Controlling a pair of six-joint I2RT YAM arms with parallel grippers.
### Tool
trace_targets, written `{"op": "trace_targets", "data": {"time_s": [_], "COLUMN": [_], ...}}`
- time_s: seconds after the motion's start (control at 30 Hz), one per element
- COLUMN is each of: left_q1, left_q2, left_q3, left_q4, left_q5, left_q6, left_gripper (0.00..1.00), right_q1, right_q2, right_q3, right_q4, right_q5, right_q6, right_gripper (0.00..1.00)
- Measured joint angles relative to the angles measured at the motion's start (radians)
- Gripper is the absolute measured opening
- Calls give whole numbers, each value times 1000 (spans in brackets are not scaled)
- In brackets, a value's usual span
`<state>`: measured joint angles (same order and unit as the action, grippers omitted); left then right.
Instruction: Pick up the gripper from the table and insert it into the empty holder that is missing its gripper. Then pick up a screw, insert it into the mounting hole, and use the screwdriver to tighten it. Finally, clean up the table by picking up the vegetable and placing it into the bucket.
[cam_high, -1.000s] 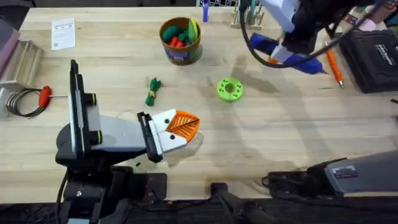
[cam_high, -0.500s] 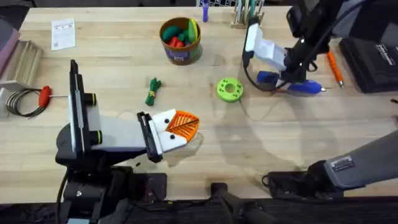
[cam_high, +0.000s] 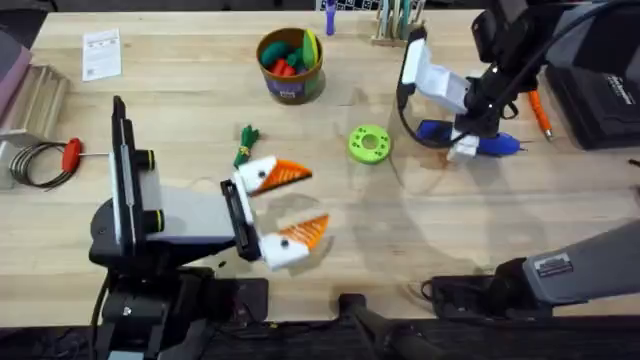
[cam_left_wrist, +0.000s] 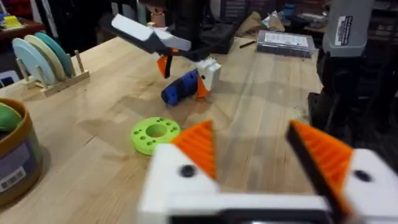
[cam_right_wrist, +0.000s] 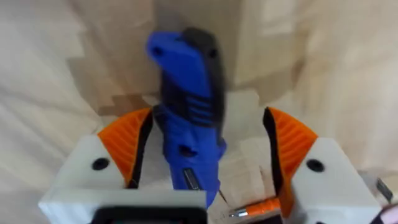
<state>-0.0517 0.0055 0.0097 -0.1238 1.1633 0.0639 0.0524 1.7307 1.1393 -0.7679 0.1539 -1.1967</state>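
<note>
Your right gripper (cam_right_wrist: 205, 155) is spread wide over the blue screwdriver (cam_high: 480, 140), which lies on the table (cam_high: 420, 230) at its far right — the body sits between the orange pads (cam_right_wrist: 127, 146) but nearer one than the other; it has just been set down and let go, so lift and move away, keeping clear of the slim orange tool (cam_high: 541, 115) just beside it. Your left gripper (cam_high: 285, 205) waits open and empty near the green disc (cam_high: 369, 143); the toy vegetable (cam_high: 245, 146) lies apart from the bucket (cam_high: 290, 64).

Blue screwdriver (cam_right_wrist: 186, 124); green disc (cam_high: 369, 143); orange-brown bucket (cam_high: 290, 83).
</note>
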Motion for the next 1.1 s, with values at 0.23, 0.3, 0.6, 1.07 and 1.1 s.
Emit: {"op": "trace_targets", "data": {"time_s": [0.23, 0.3, 0.6, 1.07, 1.1], "left_q1": [0, 0, 18, 80, 80], "left_q2": [0, 0, 0, 567, 624], "left_q3": [0, 0, 9, 727, 786], "left_q4": [0, 1, 18, -643, -692], "left_q5": [0, -1, -101, -467, -498], "left_q6": [-3, -3, -56, 105, 118], "left_gripper": [985, 987, 984, 985, 985], "right_q1": [39, 45, 47, 48, 48], "right_q2": [-196, -268, -543, -850, -859], "right_q3": [-5, -5, -5, -5, -5], "right_q4": [81, 109, 185, -12, -45], "right_q5": [3, -2, -145, -193, -195], "right_q6": [197, 260, 533, 1008, 1039], "right_gripper": [984, 984, 984, 984, 984]}}
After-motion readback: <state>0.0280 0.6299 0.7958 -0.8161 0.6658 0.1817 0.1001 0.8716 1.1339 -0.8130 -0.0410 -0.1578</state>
